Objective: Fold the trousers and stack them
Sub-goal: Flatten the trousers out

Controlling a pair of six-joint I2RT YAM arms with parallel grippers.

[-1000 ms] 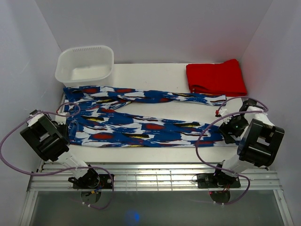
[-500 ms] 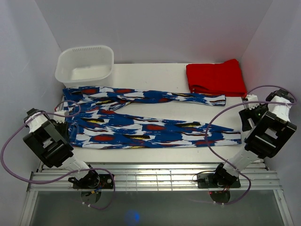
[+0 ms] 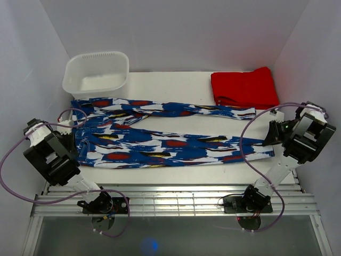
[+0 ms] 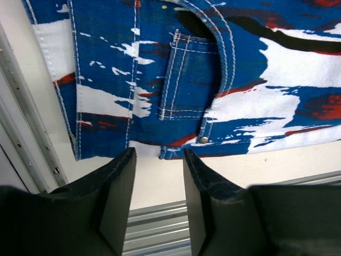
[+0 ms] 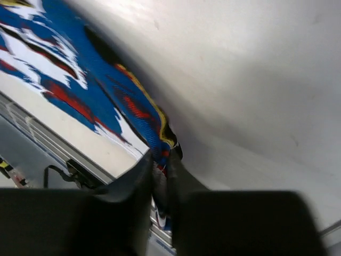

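The trousers [image 3: 170, 144] lie spread lengthwise across the table, waist at the left and both legs running right. In the left wrist view the waist with its pocket and rivet [image 4: 186, 80] lies just beyond my left gripper [image 4: 159, 160], which is open with only bare table between its fingers. From above, that left gripper [image 3: 68, 137] sits at the waist's near-left corner. My right gripper [image 3: 272, 136] is at the end of the near leg. The right wrist view shows this gripper [image 5: 160, 160] shut on the trousers' hem [image 5: 141, 114], with the fabric pinched between the jaws.
A white plastic basket [image 3: 96, 74] stands at the back left. A plain red folded garment [image 3: 244, 88] lies at the back right. A slatted metal rail [image 3: 170, 200] runs along the table's near edge. White walls stand close on both sides, the right one beside the right arm.
The right gripper swung out to the right, then came back and shut on the near leg's hem, which now reaches further right. The left jaws have opened wider at the waist.
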